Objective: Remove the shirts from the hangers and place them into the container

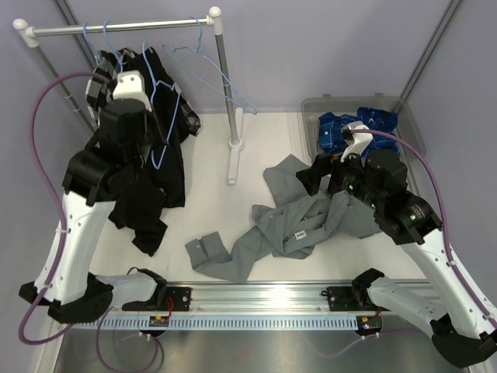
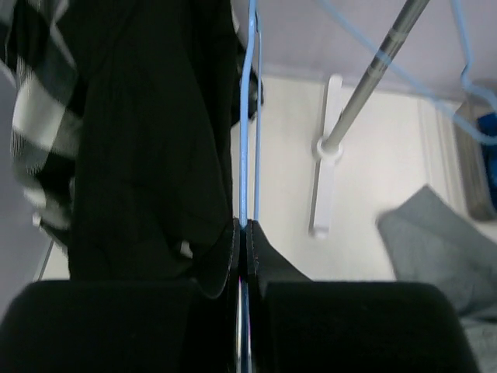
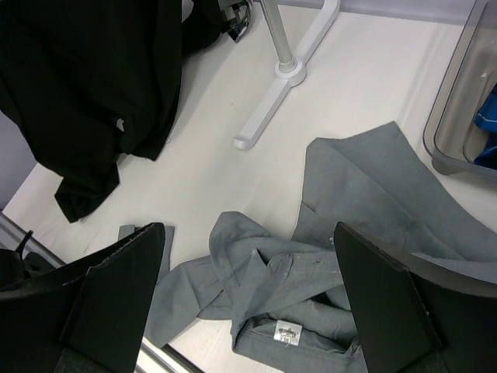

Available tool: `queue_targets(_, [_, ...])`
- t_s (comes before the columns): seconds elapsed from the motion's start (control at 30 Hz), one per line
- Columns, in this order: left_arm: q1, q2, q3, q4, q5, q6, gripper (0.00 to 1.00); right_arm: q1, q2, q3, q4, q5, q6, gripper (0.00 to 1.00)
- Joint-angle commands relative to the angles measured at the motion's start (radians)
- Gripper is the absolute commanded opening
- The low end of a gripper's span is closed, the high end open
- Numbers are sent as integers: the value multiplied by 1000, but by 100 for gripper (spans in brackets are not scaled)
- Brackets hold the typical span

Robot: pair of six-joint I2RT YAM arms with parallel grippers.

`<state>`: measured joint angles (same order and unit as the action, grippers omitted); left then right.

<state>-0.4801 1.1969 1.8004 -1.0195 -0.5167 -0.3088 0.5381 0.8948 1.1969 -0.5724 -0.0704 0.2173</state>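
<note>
My left gripper is shut on the thin wire of a light-blue hanger up by the rail, and the plain black shirt hangs just left of it. A black-and-white check shirt shows at the far left. From above, that hanger is empty. My right gripper stands open above the crumpled grey shirt, which lies on the table with nothing between the fingers. The blue plaid shirt lies in the container.
The silver rail stands on a post with a white foot; an empty blue hanger hangs on its right end. The container's rim is just right of the grey shirt. A metal track runs along the near edge.
</note>
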Motion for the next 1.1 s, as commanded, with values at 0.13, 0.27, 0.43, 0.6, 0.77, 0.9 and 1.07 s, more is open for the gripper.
queue_targets(0.13, [55,233,287,195,32,138,0,-1,-97,-54,42,-22,24,99])
queue_targets(0.27, [75,303,355,213,34,166,0,-1,-123,-75,31,-12,19,99])
queue_targets(0.43, [86,346,356,223,3,204,0,-1,-151,-108,28,4,14,99])
queue_targets(0.6, [87,369,335,231,-16,243,0,-1,-146,-125,25,8,14,100])
queue_targets(0.77, [87,305,283,231,24,218,0,-3,-149,-134,25,11,19,99])
queue_targets(0.9, [87,241,263,231,37,223,0,-1,-160,-161,42,12,28,99])
queue_targets(1.07, [87,173,244,228,46,237,0,-1,-157,-177,45,6,34,99])
